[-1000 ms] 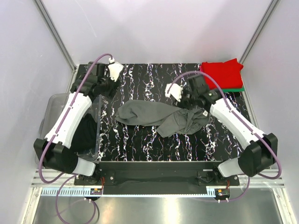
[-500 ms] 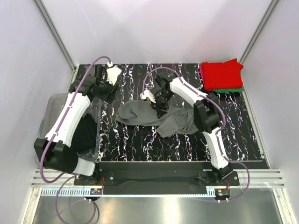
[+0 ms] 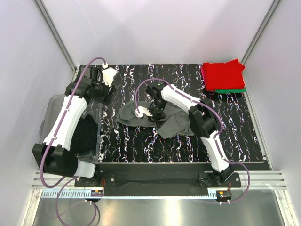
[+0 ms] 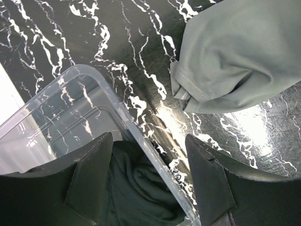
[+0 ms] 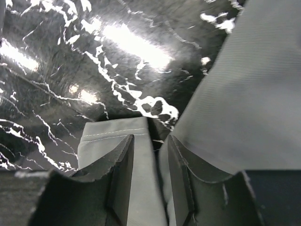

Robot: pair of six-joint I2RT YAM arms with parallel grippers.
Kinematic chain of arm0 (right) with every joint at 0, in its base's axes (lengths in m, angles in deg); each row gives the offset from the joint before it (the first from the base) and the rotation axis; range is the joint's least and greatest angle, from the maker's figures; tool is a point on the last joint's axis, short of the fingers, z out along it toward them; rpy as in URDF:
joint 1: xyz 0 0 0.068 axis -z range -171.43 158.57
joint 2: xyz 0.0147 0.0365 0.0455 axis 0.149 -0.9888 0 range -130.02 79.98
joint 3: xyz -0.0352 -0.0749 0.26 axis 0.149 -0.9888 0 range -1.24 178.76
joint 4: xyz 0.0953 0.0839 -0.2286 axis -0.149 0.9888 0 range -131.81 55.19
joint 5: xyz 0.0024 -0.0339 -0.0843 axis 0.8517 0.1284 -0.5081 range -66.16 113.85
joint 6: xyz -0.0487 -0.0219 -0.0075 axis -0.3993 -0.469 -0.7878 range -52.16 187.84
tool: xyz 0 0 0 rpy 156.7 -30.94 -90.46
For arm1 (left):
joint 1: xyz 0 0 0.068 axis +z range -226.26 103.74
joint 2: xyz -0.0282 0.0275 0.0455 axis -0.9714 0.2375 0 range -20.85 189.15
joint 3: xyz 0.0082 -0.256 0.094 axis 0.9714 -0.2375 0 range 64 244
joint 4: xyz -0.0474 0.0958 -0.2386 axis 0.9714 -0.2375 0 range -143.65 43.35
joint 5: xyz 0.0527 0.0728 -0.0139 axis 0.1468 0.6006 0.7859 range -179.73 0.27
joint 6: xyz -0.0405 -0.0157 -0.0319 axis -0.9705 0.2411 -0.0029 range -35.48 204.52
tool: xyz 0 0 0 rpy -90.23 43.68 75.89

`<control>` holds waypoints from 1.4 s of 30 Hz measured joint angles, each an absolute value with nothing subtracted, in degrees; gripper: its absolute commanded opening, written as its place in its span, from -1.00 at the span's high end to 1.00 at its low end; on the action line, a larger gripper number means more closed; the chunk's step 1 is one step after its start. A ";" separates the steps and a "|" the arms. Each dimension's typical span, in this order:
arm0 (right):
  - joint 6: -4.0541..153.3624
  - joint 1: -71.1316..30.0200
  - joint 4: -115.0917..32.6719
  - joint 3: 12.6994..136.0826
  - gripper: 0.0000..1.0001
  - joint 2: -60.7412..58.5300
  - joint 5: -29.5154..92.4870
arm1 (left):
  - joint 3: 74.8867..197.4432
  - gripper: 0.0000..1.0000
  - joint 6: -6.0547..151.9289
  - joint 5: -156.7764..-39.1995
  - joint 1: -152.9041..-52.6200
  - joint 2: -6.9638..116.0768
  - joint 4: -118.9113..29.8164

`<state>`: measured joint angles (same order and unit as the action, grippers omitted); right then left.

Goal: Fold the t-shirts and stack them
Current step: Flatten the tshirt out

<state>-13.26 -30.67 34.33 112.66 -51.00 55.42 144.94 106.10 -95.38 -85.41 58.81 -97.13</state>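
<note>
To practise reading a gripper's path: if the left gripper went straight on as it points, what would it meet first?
Probably the rim of the clear tub, which crosses between the fingers of the open left gripper; the dark t-shirt lies inside. Depth is unclear.

A crumpled dark grey t-shirt point(image 3: 134, 115) is spread across the table point(image 3: 141, 146); a folded red t-shirt point(image 3: 223, 74) is stacked on a green t-shirt point(image 3: 237, 90).

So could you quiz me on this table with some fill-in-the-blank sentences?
The folded red shirt rests on a ____ one.
The crumpled shirt in the middle is ____.
The clear tub sits on the ____ side of the table.
Answers: green, grey, left.
</note>
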 measured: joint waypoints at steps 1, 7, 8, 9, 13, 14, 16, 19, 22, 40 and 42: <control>-13.65 -30.83 34.51 112.10 0.16 -51.02 54.85 | 144.94 -0.38 106.10 -95.38 -85.21 58.61 -97.17; -14.99 -30.91 34.55 111.03 0.14 -51.05 52.99 | 144.44 -0.38 105.86 -95.55 -84.45 57.54 -97.00; -15.10 -30.91 34.60 111.00 0.14 -51.09 52.77 | 144.22 -0.38 105.84 -95.60 -84.43 57.43 -97.09; -15.14 -30.94 34.55 111.00 0.13 -51.16 52.60 | 144.00 -0.38 105.69 -95.64 -84.36 57.34 -97.15; -15.40 -30.94 34.55 110.98 0.14 -51.81 51.48 | 143.78 -0.38 105.53 -95.86 -84.10 57.32 -97.15; -15.45 -30.96 34.55 110.98 0.14 -52.05 51.29 | 143.76 -0.38 105.51 -95.92 -84.03 57.32 -97.13; -15.58 -31.02 34.55 110.74 0.14 -52.71 50.85 | 143.72 -0.38 105.49 -95.99 -83.88 57.32 -97.13; -15.93 -31.20 34.53 109.95 0.14 -53.49 50.13 | 143.70 -0.38 105.49 -96.01 -83.79 57.32 -97.13; -16.06 -31.42 34.79 109.50 0.16 -54.04 49.91 | 143.59 -0.38 105.47 -96.05 -83.70 57.32 -97.09; -17.46 -31.90 34.92 108.82 0.84 -54.04 49.91 | 144.05 -0.38 104.94 -97.37 -83.53 59.94 -96.67; -17.46 -31.94 34.99 108.64 1.00 -54.04 49.91 | 144.35 -0.38 104.83 -97.54 -83.53 60.34 -96.69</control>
<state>-17.46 -31.94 34.99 108.64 -54.04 49.91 144.35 104.83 -97.54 -83.53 60.34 -96.69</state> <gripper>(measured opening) 0.066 0.686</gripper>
